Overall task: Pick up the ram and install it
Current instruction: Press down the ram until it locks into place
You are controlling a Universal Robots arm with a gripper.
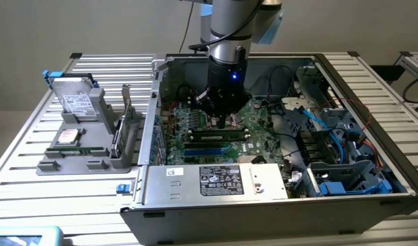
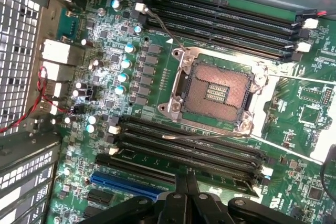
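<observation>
Now | gripper (image 1: pixel 223 124) fingers together, empty | above ram (image 1: pixel 219 137) seated in motherboard (image 1: pixel 195 123) slot

Robotics lab bench; slatted aluminium table (image 1: pixel 31 179); opened computer case (image 1: pixel 277 205) beneath the claw (image 1: pixel 223 123); grey parts fixture (image 1: pixel 79 154) beside.

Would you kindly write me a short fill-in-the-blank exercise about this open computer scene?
1. The gripper hovers inside the open case, over the green ____.
2. Its fingers are ____.
3. The processor socket is ____.
4. The hard drive stands in the grey holder, on the exterior view's ____ of the case.

Missing words: motherboard; shut; empty; left.
</observation>
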